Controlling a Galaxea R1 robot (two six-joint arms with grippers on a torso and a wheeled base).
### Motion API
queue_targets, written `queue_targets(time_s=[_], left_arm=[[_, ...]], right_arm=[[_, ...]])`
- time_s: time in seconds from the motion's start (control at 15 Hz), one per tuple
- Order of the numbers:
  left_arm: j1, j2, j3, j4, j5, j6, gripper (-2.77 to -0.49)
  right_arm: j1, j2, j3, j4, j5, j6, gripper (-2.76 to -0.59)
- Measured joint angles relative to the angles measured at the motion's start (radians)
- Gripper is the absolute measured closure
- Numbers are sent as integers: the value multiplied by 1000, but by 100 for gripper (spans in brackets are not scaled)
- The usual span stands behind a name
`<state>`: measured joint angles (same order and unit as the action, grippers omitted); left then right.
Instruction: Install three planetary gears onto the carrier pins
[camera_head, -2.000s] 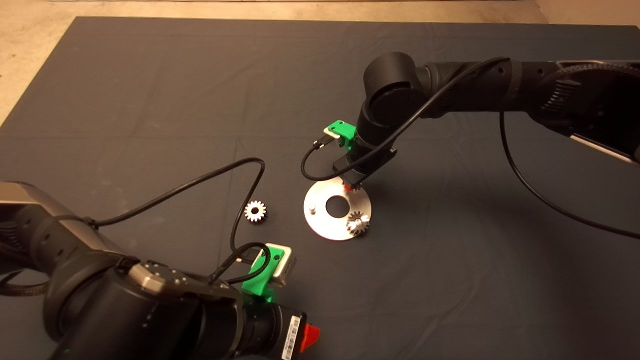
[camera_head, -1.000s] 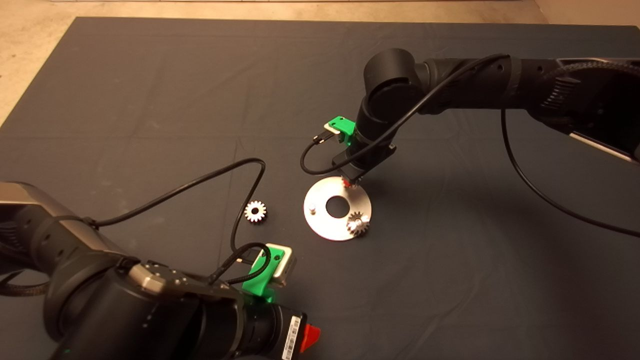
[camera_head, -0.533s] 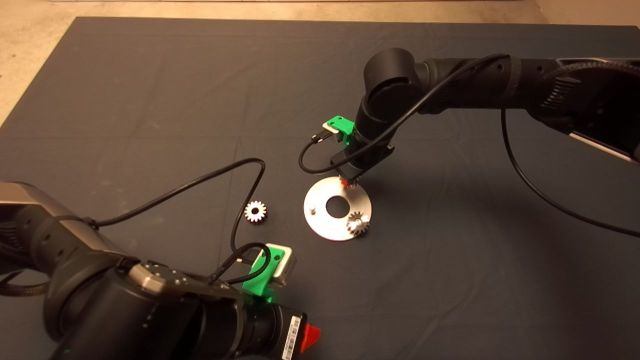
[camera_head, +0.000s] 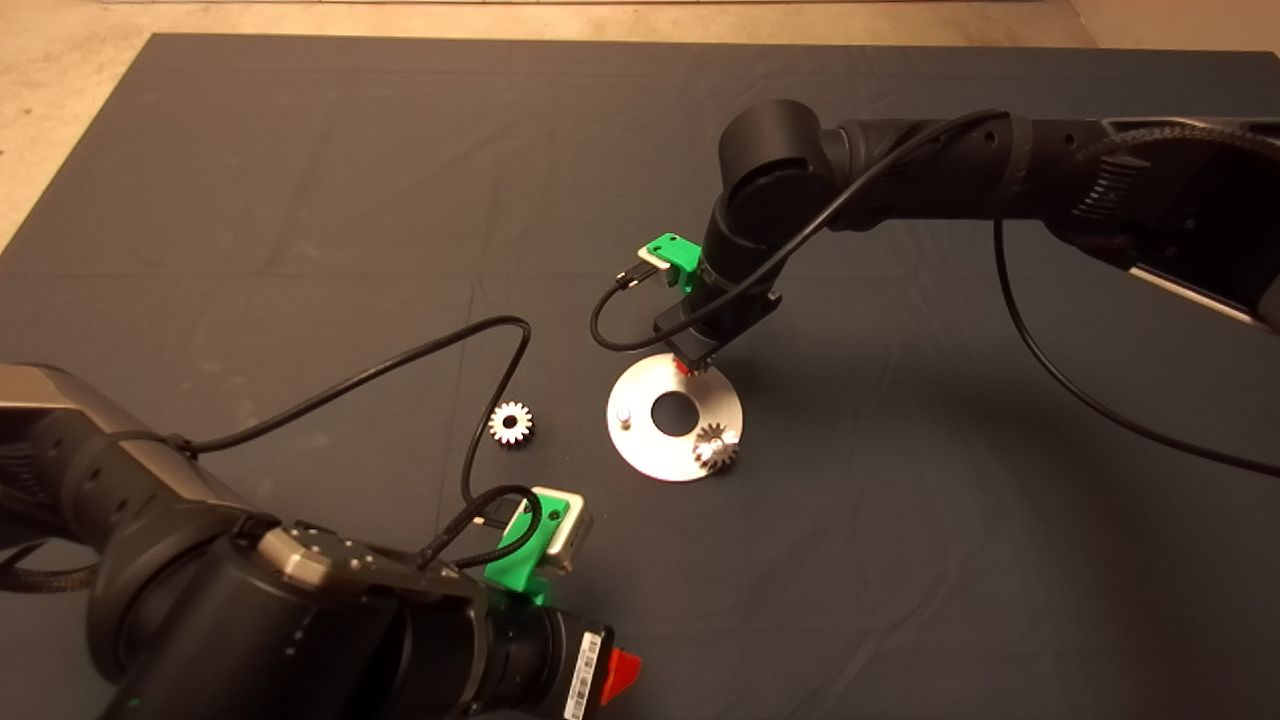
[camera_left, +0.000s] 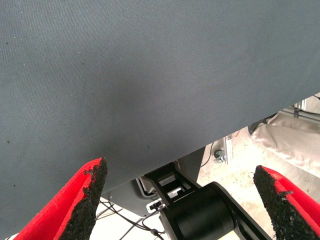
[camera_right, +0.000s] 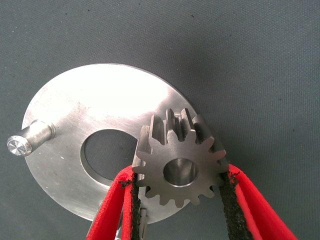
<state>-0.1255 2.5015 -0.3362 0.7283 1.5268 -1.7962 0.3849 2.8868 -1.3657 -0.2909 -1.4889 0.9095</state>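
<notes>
Right gripper pinches a planetary gear above the carrier plate; directly beneath it the pin is hidden, so a misaligned bore could jam or drop; left gripper waits, fingers spread, off the mat's edge.

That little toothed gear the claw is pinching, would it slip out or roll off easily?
The gear looks like solid metal, so probably stiff and heavy for its size. The right claw pinches its teeth between rough black pads, so slipping seems unlikely. Dropped on edge, it might roll across the plate.
</notes>
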Motion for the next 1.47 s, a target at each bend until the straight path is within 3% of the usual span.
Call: queue_targets(time_s=[1.47], left_arm=[[0, -11, 0, 0, 0, 0, -208]], right_arm=[[-3, 0, -2, -1, -6, -34, -90]])
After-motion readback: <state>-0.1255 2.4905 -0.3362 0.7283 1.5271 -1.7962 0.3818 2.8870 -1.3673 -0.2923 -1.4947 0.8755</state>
